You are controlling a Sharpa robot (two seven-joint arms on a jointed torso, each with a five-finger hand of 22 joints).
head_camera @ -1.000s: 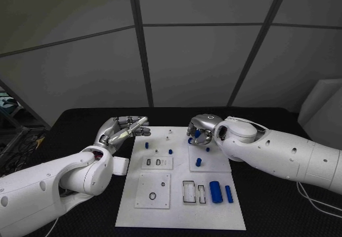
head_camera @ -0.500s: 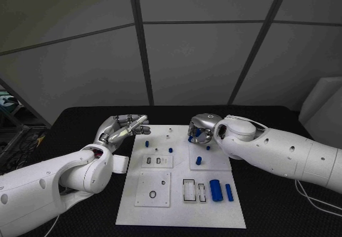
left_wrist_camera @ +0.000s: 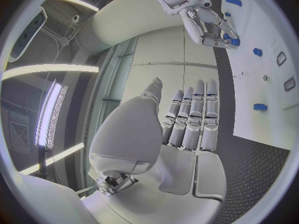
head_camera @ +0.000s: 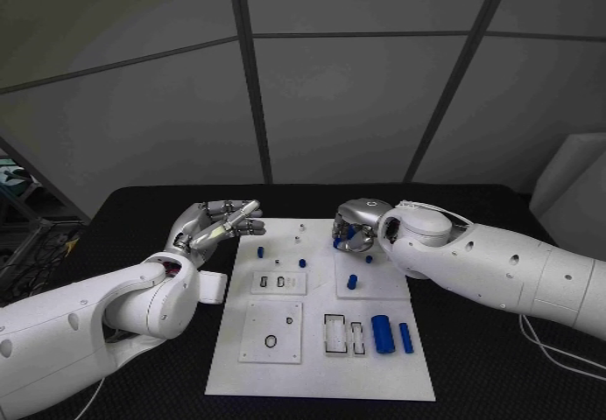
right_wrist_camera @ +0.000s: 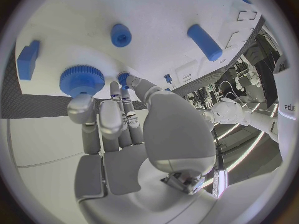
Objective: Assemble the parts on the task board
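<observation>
The white task board (head_camera: 316, 367) lies in the middle of the table. My right hand (head_camera: 354, 229) hangs over its far right part with the fingers curled down. A fingertip touches the rim of a blue gear (right_wrist_camera: 81, 79) lying flat on the board. A small blue piece (right_wrist_camera: 124, 78) shows between my thumb and a finger, and I cannot tell whether it is pinched. The same fingertips (left_wrist_camera: 219, 32) show at the gear (left_wrist_camera: 235, 41). My left hand (head_camera: 217, 223) hovers beside the board's far left corner, fingers straight and apart, holding nothing.
Short blue pegs (head_camera: 260, 254) (head_camera: 303, 262) (head_camera: 352, 283) stand on the board's far half. Two blue cylinders (head_camera: 382, 334) (head_camera: 405, 338) lie at its near right, beside rectangular slots (head_camera: 334, 337). A black ring (head_camera: 271, 345) sits on the near left plate. A blue block (right_wrist_camera: 28, 59) lies near the gear.
The right hand's fingers have shifted slightly over the gear at the board's far right. The left hand has stayed where it was.
</observation>
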